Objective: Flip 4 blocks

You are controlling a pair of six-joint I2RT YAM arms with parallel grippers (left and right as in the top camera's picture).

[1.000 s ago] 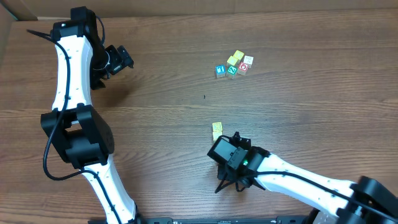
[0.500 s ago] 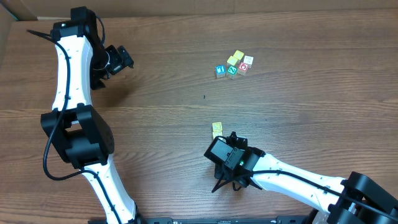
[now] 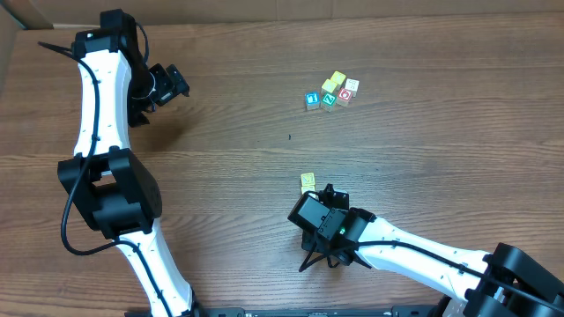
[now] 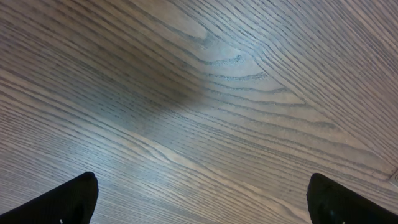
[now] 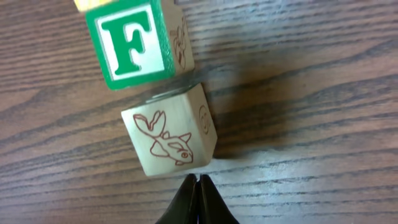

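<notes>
Two blocks (image 3: 307, 183) are seen just ahead of the right gripper (image 5: 199, 200), which is closed on nothing: a fish block (image 5: 168, 140) nearest its tips, a green F block (image 5: 132, 43) beyond it. The left gripper (image 4: 202, 199) is held wide open over the table (image 4: 205, 93)

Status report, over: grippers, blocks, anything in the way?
Left gripper open over table, far from blocks. Right gripper shut, tips beside fish block; F block just beyond. Nothing in the way.
</notes>
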